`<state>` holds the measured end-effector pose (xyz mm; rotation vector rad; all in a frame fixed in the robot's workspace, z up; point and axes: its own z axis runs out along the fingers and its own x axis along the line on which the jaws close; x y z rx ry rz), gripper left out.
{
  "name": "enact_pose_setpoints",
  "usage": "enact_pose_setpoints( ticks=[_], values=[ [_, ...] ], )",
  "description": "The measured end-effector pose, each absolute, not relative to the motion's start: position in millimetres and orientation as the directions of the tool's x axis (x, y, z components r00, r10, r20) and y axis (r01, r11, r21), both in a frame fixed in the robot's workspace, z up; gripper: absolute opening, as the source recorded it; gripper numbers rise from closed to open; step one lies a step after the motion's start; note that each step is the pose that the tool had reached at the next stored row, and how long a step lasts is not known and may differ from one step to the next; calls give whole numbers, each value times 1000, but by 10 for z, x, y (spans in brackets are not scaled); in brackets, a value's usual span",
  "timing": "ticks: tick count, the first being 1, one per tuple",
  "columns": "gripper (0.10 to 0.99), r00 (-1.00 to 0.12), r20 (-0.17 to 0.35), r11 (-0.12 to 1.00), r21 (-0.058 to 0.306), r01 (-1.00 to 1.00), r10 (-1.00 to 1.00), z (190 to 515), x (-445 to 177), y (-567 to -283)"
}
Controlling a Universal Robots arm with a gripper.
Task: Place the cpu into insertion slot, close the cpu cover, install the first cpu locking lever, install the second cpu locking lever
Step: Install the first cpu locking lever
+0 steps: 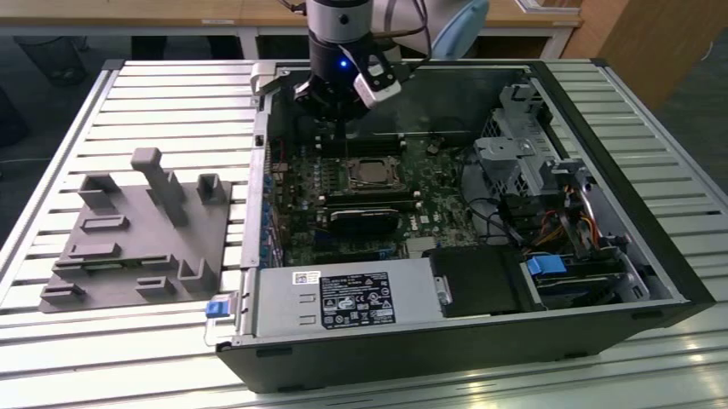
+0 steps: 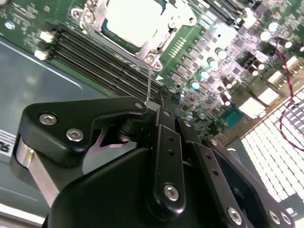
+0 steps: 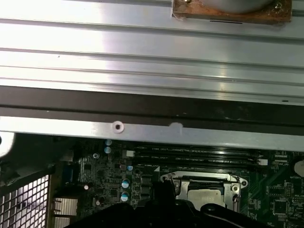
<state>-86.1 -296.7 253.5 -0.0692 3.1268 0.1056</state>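
gripper: in the second wrist view its fingers look pressed together on the tip of a thin wire locking lever; in the exterior view it hangs low inside the computer case, at the far edge of the motherboard.
locking lever: runs from a corner of the socket frame straight to the fingertips; it stands up off the board, so i judge it is not latched. i cannot tell whether it is the first or the second one.
cpu: lies flat in the insertion slot, silvery top showing.
cpu cover: down over the cpu, framing it through the centre cutout.
memory slots: just beside the socket, between it and the case wall.
progress: placing the cpu and closing the cover look done; lever work is in hand, and how the other lever sits is not clear.
surroundings: a grey fixture block lies on the slatted table, close beside the case.
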Motion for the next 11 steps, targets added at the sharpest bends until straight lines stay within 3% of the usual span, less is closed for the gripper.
enact_pose_setpoints(
  ticks=[11],
  values=[
    [106, -999, -14, 997, 67, -43, -43, 2520, -699, -2967]
  ],
)
